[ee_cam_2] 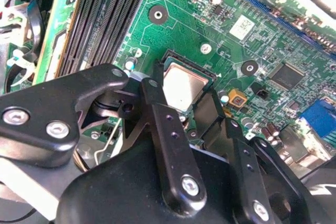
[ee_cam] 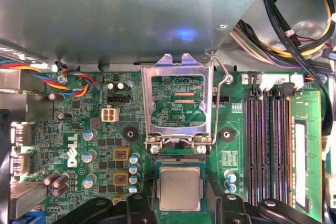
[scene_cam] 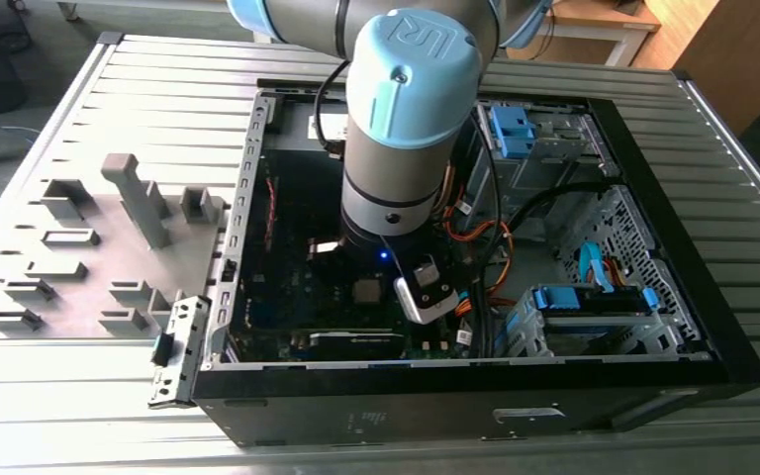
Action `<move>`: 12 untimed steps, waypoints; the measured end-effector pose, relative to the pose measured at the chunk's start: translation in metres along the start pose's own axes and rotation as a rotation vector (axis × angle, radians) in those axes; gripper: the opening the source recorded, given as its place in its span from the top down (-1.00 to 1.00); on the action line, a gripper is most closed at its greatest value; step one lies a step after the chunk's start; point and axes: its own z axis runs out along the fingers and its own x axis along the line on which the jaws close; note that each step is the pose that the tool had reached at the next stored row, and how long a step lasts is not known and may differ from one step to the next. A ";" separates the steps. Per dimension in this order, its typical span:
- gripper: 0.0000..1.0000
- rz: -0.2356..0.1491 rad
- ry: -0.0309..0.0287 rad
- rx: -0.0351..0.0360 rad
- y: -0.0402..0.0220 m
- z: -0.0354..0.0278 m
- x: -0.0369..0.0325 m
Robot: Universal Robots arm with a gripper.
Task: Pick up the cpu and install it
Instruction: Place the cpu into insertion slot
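The cpu point(ee_cam: 180, 188) is a small square chip with a dull tan-grey face, lying flat in the motherboard socket point(ee_cam_2: 185, 84). My gripper point(ee_cam: 181, 205) stands right over it, its two black fingers point(ee_cam_2: 157, 114) tight against opposite edges of the chip in both wrist views. The socket's metal load plate point(ee_cam: 178, 103) is swung up and open behind the chip, its lever point(ee_cam: 223, 77) raised beside it. In the exterior view my arm's wrist point(scene_cam: 394, 218) reaches down into the open computer case point(scene_cam: 486, 386), and the chip point(scene_cam: 369, 290) shows just beside it.
Black memory slots point(ee_cam: 268, 145) with a green memory stick point(ee_cam: 304, 150) run beside the socket. A grey metal box point(ee_cam: 131, 14) and cable bundles point(ee_cam: 294, 30) hang close above the board. Grey plastic fixtures point(scene_cam: 103, 247) stand on a plate at the exterior view's left.
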 end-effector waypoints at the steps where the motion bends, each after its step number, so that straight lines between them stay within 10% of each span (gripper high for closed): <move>1: 0.06 0.001 -0.0001 -0.0001 0.0000 0.0002 0.0000; 12: 0.06 0.013 -0.0007 -0.0004 0.0009 0.0005 0.0000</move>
